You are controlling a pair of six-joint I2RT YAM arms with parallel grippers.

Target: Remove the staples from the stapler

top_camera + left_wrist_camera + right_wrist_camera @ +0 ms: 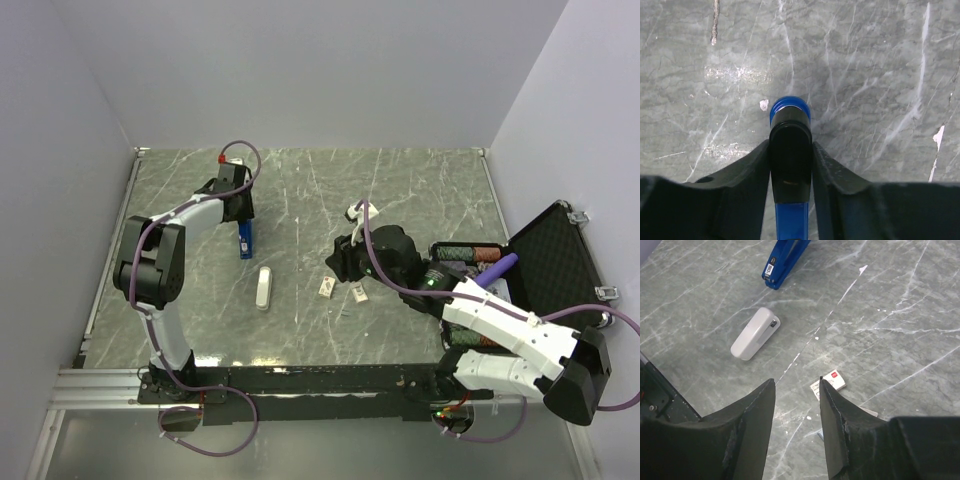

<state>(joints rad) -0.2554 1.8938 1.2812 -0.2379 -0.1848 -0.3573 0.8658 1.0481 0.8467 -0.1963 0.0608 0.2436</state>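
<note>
The blue stapler (244, 240) with a black top lies on the marble table, left of centre. My left gripper (240, 222) is open around its far end; in the left wrist view the black top (790, 155) sits between both fingers, the blue body below. My right gripper (338, 262) is open and empty, hovering above the table near the middle. In the right wrist view the stapler (782, 260) shows at the top, far from the open fingertips (765, 390).
A pale grey-white bar (263, 287) lies near the stapler, also in the right wrist view (755, 333). Small white staple boxes (327, 288) lie by the right gripper (830, 381). An open black case (545, 265) with tools stands at the right edge.
</note>
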